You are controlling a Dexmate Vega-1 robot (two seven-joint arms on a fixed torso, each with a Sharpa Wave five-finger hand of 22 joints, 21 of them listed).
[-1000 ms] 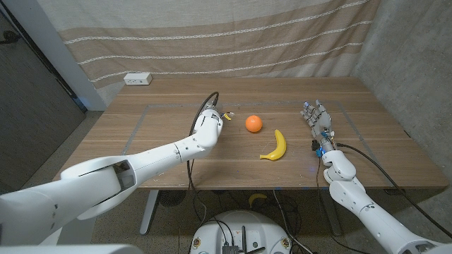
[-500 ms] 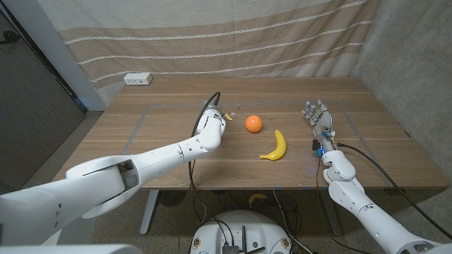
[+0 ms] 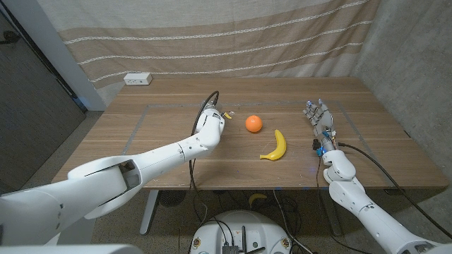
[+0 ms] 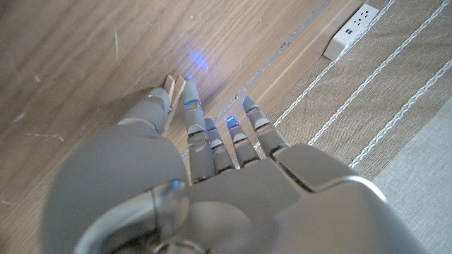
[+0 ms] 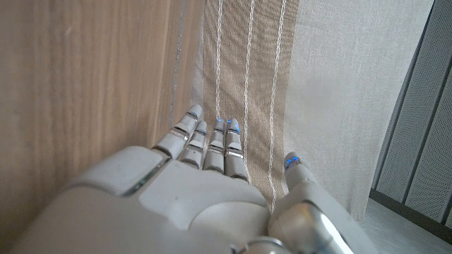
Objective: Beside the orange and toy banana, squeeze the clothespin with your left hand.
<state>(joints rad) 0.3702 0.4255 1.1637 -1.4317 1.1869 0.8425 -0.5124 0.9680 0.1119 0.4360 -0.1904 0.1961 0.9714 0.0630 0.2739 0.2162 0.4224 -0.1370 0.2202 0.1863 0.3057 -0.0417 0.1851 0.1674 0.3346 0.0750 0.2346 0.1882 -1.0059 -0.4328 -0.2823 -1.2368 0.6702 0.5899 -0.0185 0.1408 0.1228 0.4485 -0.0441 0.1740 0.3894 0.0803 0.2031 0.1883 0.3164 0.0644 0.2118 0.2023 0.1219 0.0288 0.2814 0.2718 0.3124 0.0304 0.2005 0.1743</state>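
The small wooden clothespin (image 4: 169, 99), left of the round orange (image 3: 253, 123) at frame centre, is pinched by the left hand (image 3: 210, 123); pressure is best kept on its tail ends; the right hand (image 3: 319, 121) is held spread, empty.

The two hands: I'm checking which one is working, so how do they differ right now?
The left hand pinches the clothespin beside the orange; the right hand holds nothing. The left hand's fingers close on the pin; the right hand's are apart and extended. Both are over the wooden table.
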